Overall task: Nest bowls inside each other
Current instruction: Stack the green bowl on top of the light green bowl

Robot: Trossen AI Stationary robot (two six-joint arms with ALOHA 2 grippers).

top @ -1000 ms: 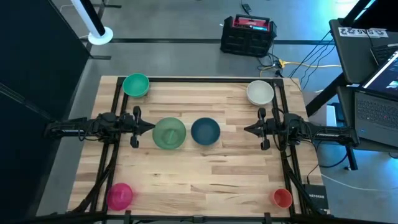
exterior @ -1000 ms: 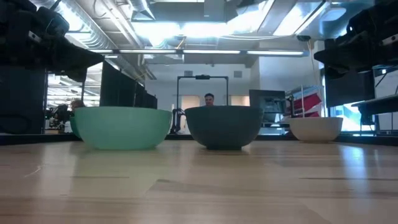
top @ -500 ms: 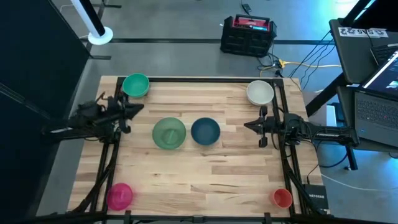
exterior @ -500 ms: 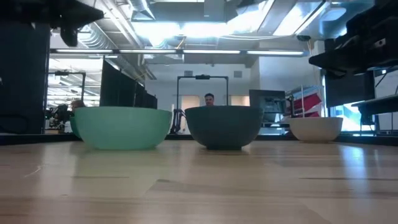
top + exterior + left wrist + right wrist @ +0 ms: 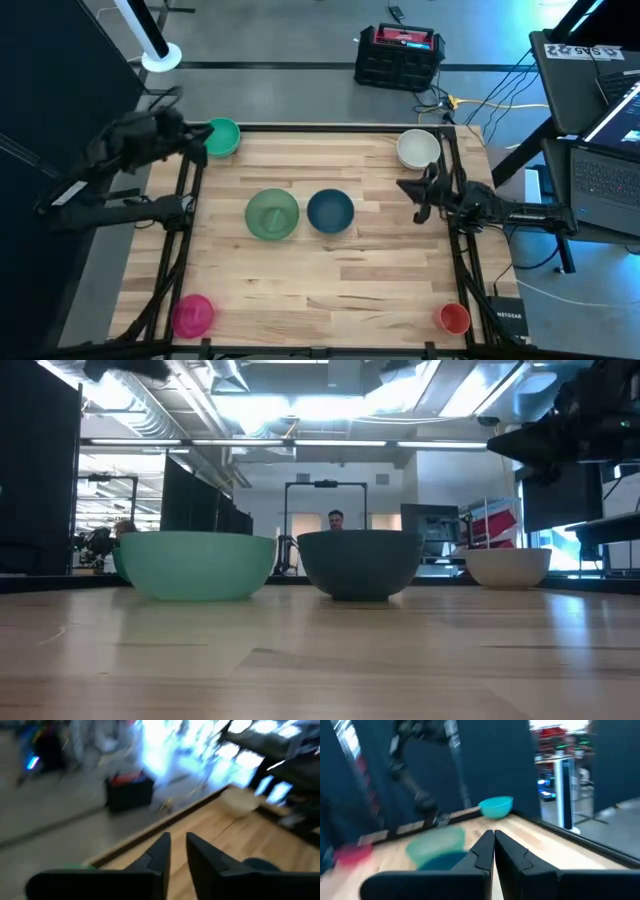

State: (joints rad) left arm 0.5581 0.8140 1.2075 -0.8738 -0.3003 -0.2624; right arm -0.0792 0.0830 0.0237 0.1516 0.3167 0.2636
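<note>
Six bowls rest on their bases on the wooden table: teal-green (image 5: 222, 137) at the far left, pale green (image 5: 272, 214) and dark blue (image 5: 330, 211) side by side in the middle, white (image 5: 418, 149) at the far right, pink (image 5: 192, 314) near left, red (image 5: 454, 318) near right. My left gripper (image 5: 198, 133) is raised high beside the teal-green bowl; the left wrist view shows its fingers (image 5: 176, 840) slightly apart with nothing between them. My right gripper (image 5: 406, 188) hovers just right of the dark blue bowl, below the white one, shut and empty (image 5: 493, 835).
Dark frame rails (image 5: 185, 230) run along the table's left and right sides under the arms. A black and red case (image 5: 398, 55) sits on the floor beyond the far edge. Laptops (image 5: 605, 150) stand to the right of the table. Bare wood fills the near middle.
My left gripper has risen well above the table and swung from beside the pale green bowl toward the far left corner, ending next to the teal-green bowl. My right gripper has rolled at the wrist while moving a little toward the far edge. No bowl has moved.
</note>
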